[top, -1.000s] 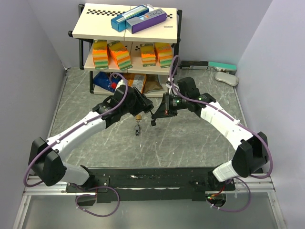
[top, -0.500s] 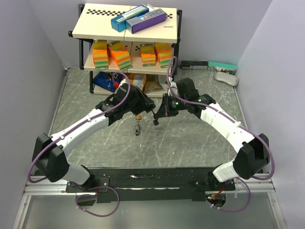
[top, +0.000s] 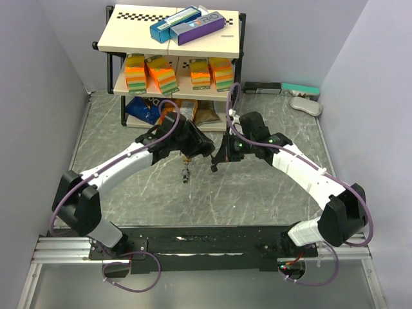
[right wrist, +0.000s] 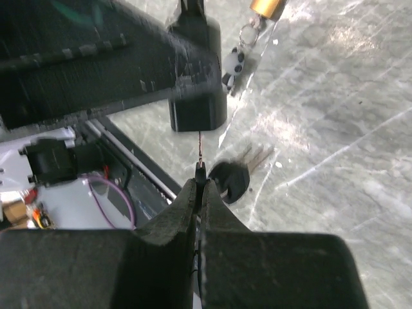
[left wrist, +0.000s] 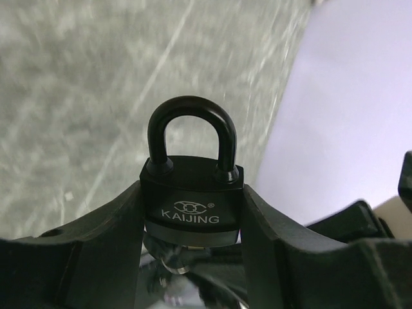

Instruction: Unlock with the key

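The grey marbled table (top: pixel 116 187) carries a shelf rack (top: pixel 129 29) at its far edge, and both arms reach toward that rack from the near side. The left arm (top: pixel 122 168) has swung since a second ago: its shoulder link and forearm now sit further right and closer to the rack. The right arm (top: pixel 302 170) has shifted only a little, with its wrist drawn slightly away from the rack. The left gripper (left wrist: pixel 191 222) is clamped on the black padlock (left wrist: pixel 191 183), one finger pressed on each flank of the body and the closed shackle pointing away from the wrist. The padlock is held off the table, just in front of the rack's bottom shelf, about where it was before. The right gripper (right wrist: pixel 199 177) is on the right of that spot and no nearer the rack. Its fingers are pinched tight on the key (right wrist: pixel 201 145), whose thin blade shows edge-on past the tips. The blade's end reaches right up to a black block in the left arm's grasp; from this side it cannot be told whether that block is the lock's body. A black-headed key (right wrist: pixel 230 180) with silvery blades sits just beside the right fingertips. On the side towards the rack, a brass-coloured piece (right wrist: pixel 266 6) holds a ring with a small black-and-white charm (right wrist: pixel 230 64) hanging from it, unmoved.
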Motion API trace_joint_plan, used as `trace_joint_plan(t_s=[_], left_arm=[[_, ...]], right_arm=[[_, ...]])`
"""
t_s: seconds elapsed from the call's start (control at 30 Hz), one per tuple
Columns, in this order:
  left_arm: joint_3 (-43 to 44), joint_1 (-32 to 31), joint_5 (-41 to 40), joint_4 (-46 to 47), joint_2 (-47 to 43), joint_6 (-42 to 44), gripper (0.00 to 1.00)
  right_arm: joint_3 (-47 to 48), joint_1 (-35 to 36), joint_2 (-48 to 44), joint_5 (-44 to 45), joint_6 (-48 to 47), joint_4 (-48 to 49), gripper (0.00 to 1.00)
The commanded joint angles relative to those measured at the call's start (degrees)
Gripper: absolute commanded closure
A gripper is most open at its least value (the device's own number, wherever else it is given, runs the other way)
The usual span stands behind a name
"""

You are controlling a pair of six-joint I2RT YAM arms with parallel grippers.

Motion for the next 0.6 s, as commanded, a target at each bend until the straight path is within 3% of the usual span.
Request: trace_joint_plan(t_s=[0.0,0.17,0.57], left_arm=[[0.0,-0.1,14.3,0.5,0.4,-5.5,0.99],[-0.9,0.4,16.3,2.1,1.3,-6.6,0.99],[-3.6,0.3,14.6,5.2,-1.6,-4.8,0.99]], right_arm=[[-4.2,-1.2,-3.8,4.7,3.6,9.1,1.0],[-8.4,-0.9,-6.7,2.6,6.4,7.3,1.0],[-5.2,-1.0,-4.2,6.0,7.5,3.5,1.0]])
